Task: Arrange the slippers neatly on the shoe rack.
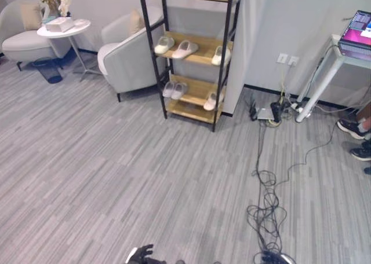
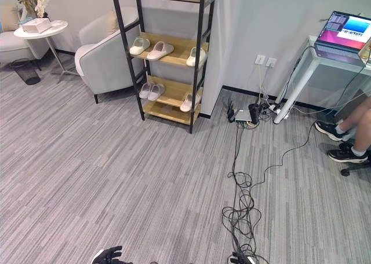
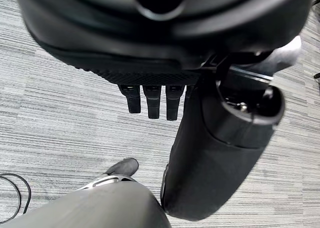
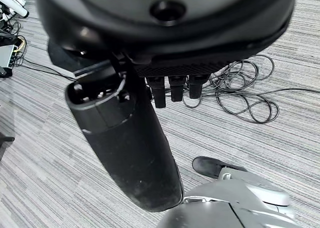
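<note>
Slippers: six pale ones sat on the shoe rack (image 1: 191, 50), none on the carpet around it.
Middle shelf: a pair (image 1: 174, 47) lay at the rack's left side, slightly splayed; a single slipper (image 1: 219, 55) lay at its right post.
Lower shelf: a close pair (image 1: 174, 90) lay left, and a single slipper (image 1: 211, 101) lay right, at the shelf's front edge.
Progress: placing looked incomplete; judged remaining work was matching the singles and the splayed two into pairs.
Left hand (image 3: 152, 100): well short of the rack, fingers straight and apart from the thumb, holding nothing.
Right hand (image 4: 172, 88): likewise far from the rack, fingers extended, empty.
Bystander: a person's shoes (image 2: 339, 142) were right of the rack, beside a white desk (image 2: 313, 55).
</note>
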Motion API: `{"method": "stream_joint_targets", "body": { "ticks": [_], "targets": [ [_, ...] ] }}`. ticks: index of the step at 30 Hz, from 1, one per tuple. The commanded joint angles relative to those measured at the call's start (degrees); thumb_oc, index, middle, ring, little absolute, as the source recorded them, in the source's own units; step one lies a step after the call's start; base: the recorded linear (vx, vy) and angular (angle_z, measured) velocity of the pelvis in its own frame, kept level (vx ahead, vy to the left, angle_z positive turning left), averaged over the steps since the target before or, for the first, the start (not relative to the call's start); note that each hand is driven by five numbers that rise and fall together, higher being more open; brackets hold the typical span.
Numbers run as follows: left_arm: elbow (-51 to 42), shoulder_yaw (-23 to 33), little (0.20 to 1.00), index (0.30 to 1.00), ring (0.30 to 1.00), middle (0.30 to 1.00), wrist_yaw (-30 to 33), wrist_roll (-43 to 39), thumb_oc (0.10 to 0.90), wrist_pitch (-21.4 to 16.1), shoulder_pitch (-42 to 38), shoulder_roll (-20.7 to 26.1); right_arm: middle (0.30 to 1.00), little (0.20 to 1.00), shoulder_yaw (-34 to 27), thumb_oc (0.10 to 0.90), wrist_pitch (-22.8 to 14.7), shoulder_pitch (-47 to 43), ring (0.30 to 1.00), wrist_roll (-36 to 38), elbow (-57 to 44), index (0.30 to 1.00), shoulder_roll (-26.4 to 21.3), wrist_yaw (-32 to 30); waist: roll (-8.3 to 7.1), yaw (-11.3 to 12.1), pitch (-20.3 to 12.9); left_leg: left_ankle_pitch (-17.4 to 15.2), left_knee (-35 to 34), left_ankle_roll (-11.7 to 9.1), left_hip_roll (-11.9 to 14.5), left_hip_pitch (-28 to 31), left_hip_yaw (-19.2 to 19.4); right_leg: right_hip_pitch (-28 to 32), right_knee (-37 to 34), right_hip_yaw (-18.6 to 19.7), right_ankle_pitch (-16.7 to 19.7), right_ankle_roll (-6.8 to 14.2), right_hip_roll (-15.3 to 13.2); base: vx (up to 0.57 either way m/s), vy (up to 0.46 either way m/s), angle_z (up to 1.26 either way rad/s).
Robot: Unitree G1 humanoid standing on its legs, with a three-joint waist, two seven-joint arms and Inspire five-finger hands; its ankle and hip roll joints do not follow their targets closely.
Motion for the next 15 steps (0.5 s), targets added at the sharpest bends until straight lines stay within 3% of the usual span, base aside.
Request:
{"method": "stream_joint_targets", "body": {
  "ticks": [1, 10, 15],
  "targets": [
    [2.7, -1.5, 0.9, 0.9, 0.9, 0.9, 1.2, 1.6, 0.8, -1.1, -3.2, -0.7, 0.9, 0.9, 1.0, 0.8, -1.5, -2.6, 0.9, 0.1, 1.4, 0.9, -2.4, -1.2, 1.03, -0.2, -1.2, 0.3, 0.4, -5.9, 6.0, 0.7, -1.1, -0.8, 1.2, 1.6, -1.5, 6.3, -3.1, 0.0, 0.0, 0.0],
    [3.6, -1.2, 0.9, 0.9, 0.9, 0.9, 0.9, 0.8, 0.8, -1.0, -2.9, -1.1, 0.9, 0.9, 0.7, 0.8, -1.3, -2.3, 0.9, 0.3, 1.8, 0.9, -2.5, -1.1, 1.19, -0.3, -0.8, 0.2, 1.3, -6.1, 6.2, 0.7, -1.3, -0.9, 2.1, 1.8, -2.3, 5.7, -2.8, 0.02, -0.021, 0.0],
    [3.3, -2.2, 0.9, 0.9, 0.9, 0.9, 0.9, 1.2, 0.8, -0.9, -3.5, -1.1, 0.9, 0.9, 0.6, 0.8, -1.2, -2.6, 0.9, 0.6, 2.0, 0.9, -2.7, -1.1, 1.23, -0.6, -0.1, -0.9, 5.2, -6.5, 6.9, -1.0, -1.7, -1.6, 3.2, 2.2, -3.1, 4.9, -2.5, 0.03, -0.05, 0.01]
  ]
}}
